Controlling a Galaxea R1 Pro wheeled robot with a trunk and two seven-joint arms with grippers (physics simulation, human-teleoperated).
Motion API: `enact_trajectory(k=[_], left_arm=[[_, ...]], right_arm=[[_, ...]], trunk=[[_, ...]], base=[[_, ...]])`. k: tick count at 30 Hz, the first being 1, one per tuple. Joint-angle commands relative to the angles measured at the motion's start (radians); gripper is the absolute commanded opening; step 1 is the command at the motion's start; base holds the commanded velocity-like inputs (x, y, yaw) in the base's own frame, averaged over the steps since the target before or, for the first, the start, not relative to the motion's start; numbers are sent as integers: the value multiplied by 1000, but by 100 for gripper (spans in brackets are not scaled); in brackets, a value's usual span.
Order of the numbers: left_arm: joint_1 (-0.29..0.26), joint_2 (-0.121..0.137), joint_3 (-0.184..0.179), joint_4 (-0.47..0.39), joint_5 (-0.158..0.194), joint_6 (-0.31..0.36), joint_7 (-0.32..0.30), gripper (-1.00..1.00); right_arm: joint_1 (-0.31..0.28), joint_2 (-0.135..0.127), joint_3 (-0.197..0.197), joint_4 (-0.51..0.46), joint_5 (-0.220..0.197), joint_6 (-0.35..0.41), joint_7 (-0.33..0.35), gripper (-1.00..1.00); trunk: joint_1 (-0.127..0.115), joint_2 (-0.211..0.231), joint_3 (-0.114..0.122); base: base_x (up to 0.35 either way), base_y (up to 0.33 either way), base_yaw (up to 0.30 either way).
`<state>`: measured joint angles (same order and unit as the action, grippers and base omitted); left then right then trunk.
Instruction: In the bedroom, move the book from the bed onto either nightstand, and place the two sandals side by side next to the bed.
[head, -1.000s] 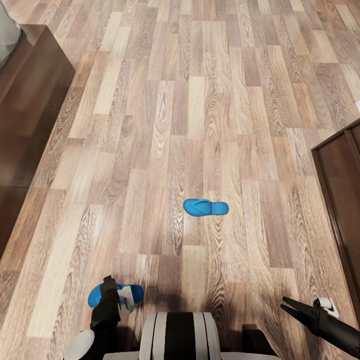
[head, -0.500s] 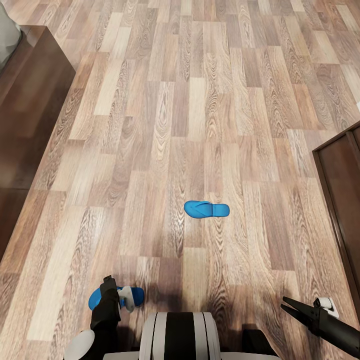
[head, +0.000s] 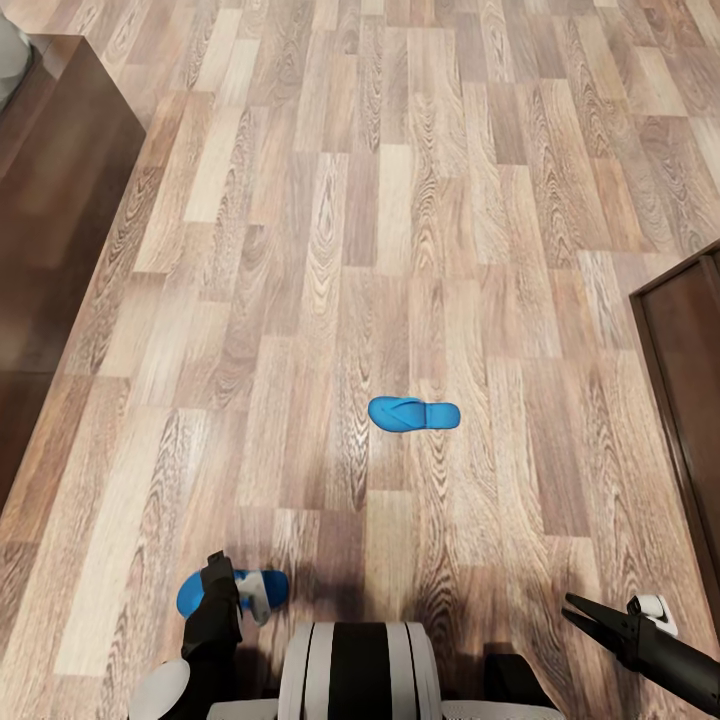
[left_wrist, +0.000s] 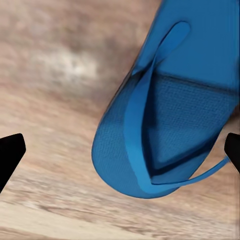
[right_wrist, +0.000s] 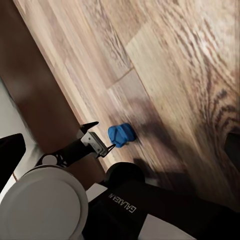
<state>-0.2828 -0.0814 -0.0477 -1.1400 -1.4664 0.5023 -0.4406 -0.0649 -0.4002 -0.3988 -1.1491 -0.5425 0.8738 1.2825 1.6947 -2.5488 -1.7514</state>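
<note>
With my left gripper (left_wrist: 120, 150) spread wide over the near sandal (head: 232, 592) at seven o'clock, its twin (head: 414, 414) lying near the centre of view, I judge the pickup pending: descend, then pinch its sole.

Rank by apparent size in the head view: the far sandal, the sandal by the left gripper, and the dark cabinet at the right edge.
1. Dark cabinet, largest by far.
2. Near sandal, though partly hidden behind the left gripper.
3. Far sandal.

Wood plank floor (head: 400, 200), dark brown cabinets (head: 60, 200)
</note>
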Motion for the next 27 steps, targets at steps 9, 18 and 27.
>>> enact_trajectory(k=[9,18,27], left_arm=[[0,0,-1,-2,-9,2,-8,100],[0,1,-1,-3,-9,2,-9,100],[0,2,-1,-3,-10,2,-9,100]], right_arm=[[0,0,0,0,-4,7,1,100],[0,0,0,0,-4,7,0,100],[0,0,0,0,-4,7,1,100]], trunk=[[3,-2,-28],[5,-3,-47],[7,-4,-59]], base=[[0,0,0],[0,0,0],[0,0,0]])
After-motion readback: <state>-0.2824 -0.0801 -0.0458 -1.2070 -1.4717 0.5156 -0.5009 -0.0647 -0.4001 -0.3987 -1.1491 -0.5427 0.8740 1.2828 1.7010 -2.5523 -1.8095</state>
